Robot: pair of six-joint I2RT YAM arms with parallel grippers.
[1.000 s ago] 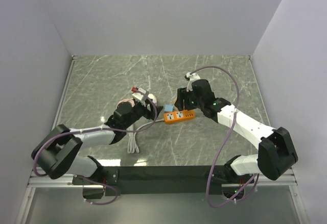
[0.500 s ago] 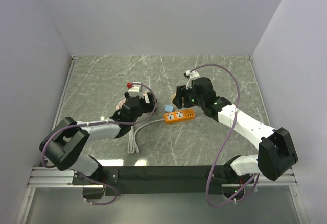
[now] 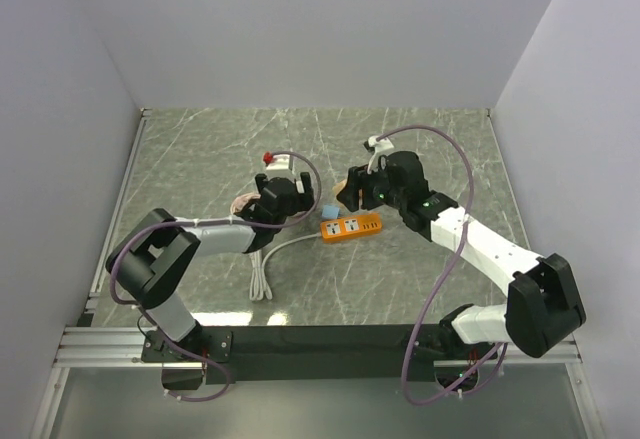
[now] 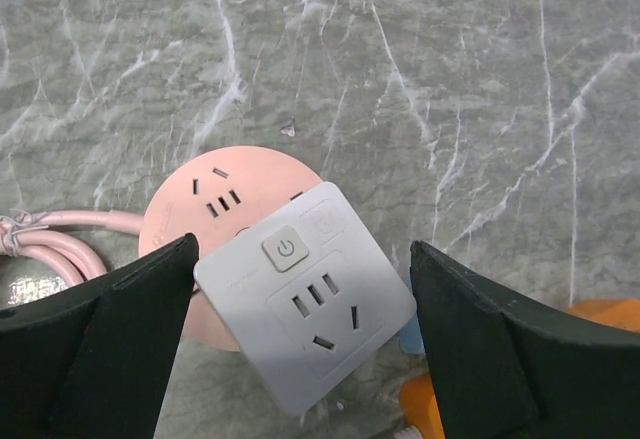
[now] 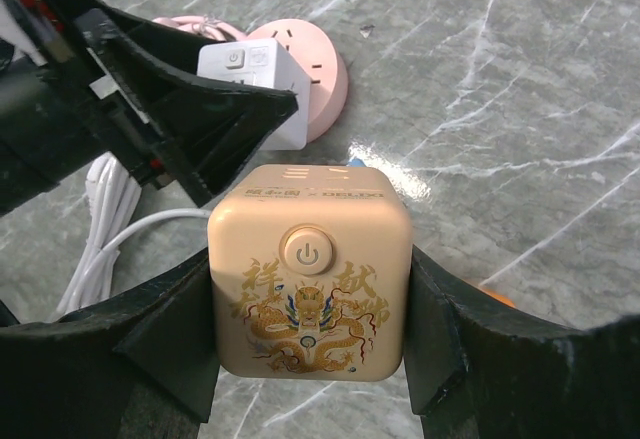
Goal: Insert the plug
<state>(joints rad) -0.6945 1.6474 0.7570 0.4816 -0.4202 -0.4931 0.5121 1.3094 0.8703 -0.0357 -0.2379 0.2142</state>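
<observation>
Two arms up. My left gripper (image 4: 305,249) gapes wide and holds nothing, its fingers either side of the white adapter (image 4: 310,299), which overlaps the pink round socket (image 4: 215,194). The orange power strip (image 3: 352,227) is just right of them. My right gripper (image 5: 310,289) is clamped on the beige cube plug (image 5: 310,259), near the strip's left end.

A grey-green marble-patterned counter (image 3: 200,149), crossed by pale veins, forms the bottom of a plain enclosure. A smooth white back wall (image 3: 320,29) rises behind it, and a white left wall (image 3: 50,159) and a white right wall (image 3: 580,109) close the sides. A silver metal strip (image 3: 125,199) edges the counter's left side. The light is soft and even, with faint glare on the stone.
</observation>
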